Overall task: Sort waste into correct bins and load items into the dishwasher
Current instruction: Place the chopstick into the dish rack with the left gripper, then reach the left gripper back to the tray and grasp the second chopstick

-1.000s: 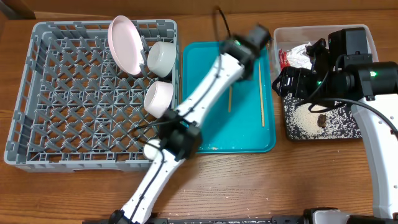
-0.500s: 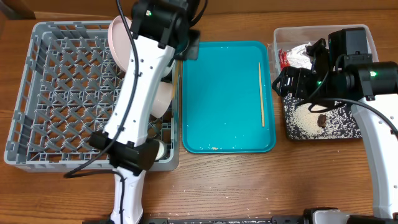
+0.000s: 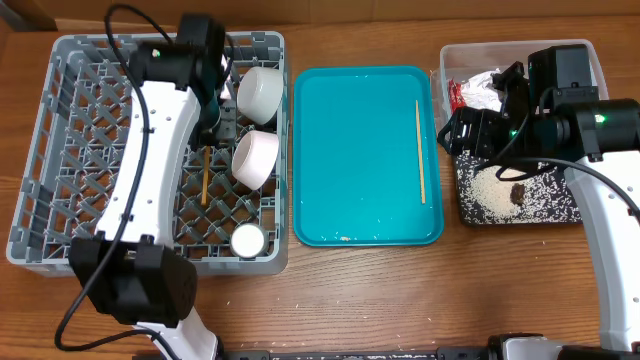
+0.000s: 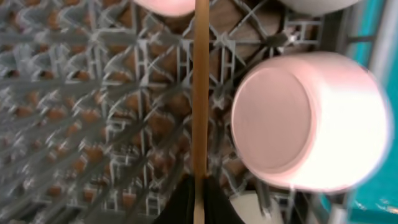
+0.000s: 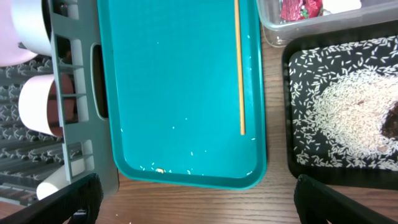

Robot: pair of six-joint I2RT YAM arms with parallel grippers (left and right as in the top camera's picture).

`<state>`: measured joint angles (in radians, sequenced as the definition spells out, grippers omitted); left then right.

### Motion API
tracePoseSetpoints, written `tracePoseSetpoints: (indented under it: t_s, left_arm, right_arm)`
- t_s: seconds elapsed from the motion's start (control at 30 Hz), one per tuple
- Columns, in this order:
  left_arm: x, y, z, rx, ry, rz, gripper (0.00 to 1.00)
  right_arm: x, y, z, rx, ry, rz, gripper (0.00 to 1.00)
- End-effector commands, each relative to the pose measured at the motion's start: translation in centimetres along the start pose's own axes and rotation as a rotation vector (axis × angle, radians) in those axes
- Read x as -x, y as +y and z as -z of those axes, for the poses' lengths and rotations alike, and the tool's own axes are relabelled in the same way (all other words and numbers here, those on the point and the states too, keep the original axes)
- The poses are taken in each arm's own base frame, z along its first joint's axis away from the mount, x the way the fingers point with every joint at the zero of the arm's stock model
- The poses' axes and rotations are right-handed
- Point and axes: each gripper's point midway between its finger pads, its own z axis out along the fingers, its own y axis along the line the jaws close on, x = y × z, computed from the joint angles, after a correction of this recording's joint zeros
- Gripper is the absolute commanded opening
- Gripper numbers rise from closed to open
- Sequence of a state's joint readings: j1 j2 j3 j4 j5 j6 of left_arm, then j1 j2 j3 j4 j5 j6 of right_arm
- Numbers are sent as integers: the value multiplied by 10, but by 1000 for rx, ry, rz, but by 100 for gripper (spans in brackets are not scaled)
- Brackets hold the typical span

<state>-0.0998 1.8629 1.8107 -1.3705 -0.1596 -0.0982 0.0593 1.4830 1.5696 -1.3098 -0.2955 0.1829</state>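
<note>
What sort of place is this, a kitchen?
Likely a robot test bench staged as a dish-clearing station: a grey dish rack, teal tray and rice-strewn black tray on a wooden table.

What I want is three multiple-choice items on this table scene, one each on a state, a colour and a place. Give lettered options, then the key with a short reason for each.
1. The left tool, over the grey rack, is:
A. open and empty
B. shut on a chopstick
C. shut on a spoon

2. The rice tray is:
A. black
B. teal
C. grey

3. The other chopstick lies:
A. in the grey rack
B. on the teal tray
C. in the rice tray

Key:
1 B: the left wrist view shows the stick clamped in the tool.
2 A: its floor shows black under the white grains.
3 B: the overhead view shows it alone on the teal surface.
</note>
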Motion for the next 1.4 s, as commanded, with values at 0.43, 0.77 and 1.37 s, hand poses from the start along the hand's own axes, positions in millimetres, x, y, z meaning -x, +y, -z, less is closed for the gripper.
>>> tracePoseSetpoints:
  t_s: [0.43,0.77,1.37]
  left_arm:
    - [-8,3,-66,-44,0,-69,55]
    - [74,-132,41,-477,-297,94,48]
    - [27,-405,-94,-512,-313,33,58]
  right_arm:
    - [2,-2,1,-7,-7,-1,100]
    - [2,-2,1,-7,-7,-1,100]
    - [2,-2,1,-7,-7,-1,100]
